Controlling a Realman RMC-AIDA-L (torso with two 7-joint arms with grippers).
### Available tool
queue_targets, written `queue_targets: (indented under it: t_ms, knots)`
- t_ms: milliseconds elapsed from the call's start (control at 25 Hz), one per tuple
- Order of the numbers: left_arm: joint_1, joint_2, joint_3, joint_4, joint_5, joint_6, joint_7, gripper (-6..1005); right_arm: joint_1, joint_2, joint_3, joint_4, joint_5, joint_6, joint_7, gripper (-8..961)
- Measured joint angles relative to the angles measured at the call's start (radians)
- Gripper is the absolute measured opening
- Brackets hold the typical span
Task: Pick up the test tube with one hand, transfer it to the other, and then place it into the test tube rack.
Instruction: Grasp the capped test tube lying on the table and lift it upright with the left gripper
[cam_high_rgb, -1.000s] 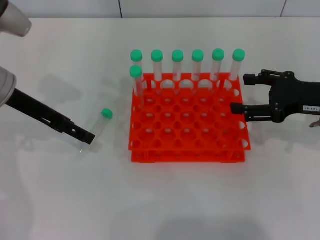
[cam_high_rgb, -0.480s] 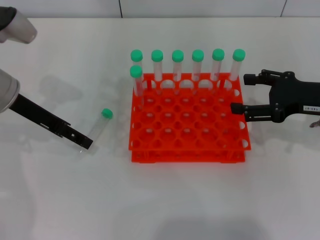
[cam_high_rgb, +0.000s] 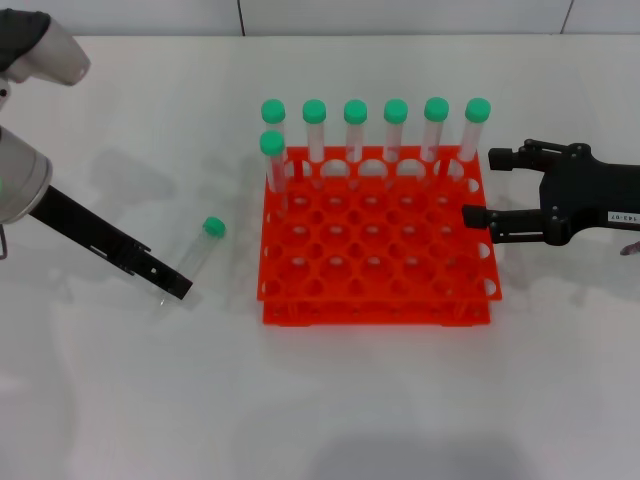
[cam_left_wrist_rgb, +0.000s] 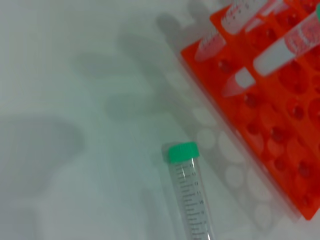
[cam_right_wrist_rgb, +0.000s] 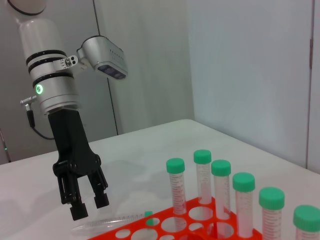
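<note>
Left gripper (cam_right_wrist_rgb: 84, 204) hangs spread over the green-capped test tube (cam_high_rgb: 196, 252) lying flat just left of the rack; right gripper (cam_high_rgb: 478, 187) waits spread beside the rack (cam_high_rgb: 375, 300).

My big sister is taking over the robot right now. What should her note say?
Left gripper: open, hanging just above the table over the bottom end of the test tube; nothing held.
Right gripper: open, empty, waiting at the right side of the test tube rack.
The test tube lies flat on the table, left of the rack. Seven other tubes stand in the rack.
Done: the approach only.
Left: grab the tube, pass it to the right gripper, put it in the rack.
</note>
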Motion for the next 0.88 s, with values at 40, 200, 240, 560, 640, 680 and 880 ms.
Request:
queue_targets:
  t_ms: [40,200,240,560,640,680,880]
  knots:
    - [0.000,0.000,0.006,0.000,0.000,0.000,-0.001,863,0.000,0.000,0.000,0.000,0.000,0.000,0.000,855]
    - [-0.001,-0.005,0.046,-0.001,0.001,-0.005,-0.013,814,-0.001,0.000,0.000,0.000,0.000,0.000,0.000,853]
    - [-0.001,-0.008,0.052,-0.001,0.001,-0.005,-0.015,802,-0.001,0.000,0.000,0.000,0.000,0.000,-0.001,852]
    - [-0.009,-0.008,0.062,-0.001,0.001,-0.009,-0.024,683,-0.013,0.000,-0.002,0.006,0.028,-0.002,-0.025,848]
    - [-0.009,-0.009,0.064,-0.002,0.002,-0.012,-0.024,662,-0.014,0.000,-0.001,0.014,0.037,-0.005,-0.033,847]
    - [-0.011,-0.009,0.064,-0.006,0.005,-0.013,-0.025,659,-0.014,0.000,-0.001,0.018,0.039,-0.007,-0.036,846]
    - [-0.020,-0.009,0.065,-0.026,0.016,-0.021,-0.025,575,-0.014,0.000,0.000,0.023,0.040,-0.009,-0.037,844]
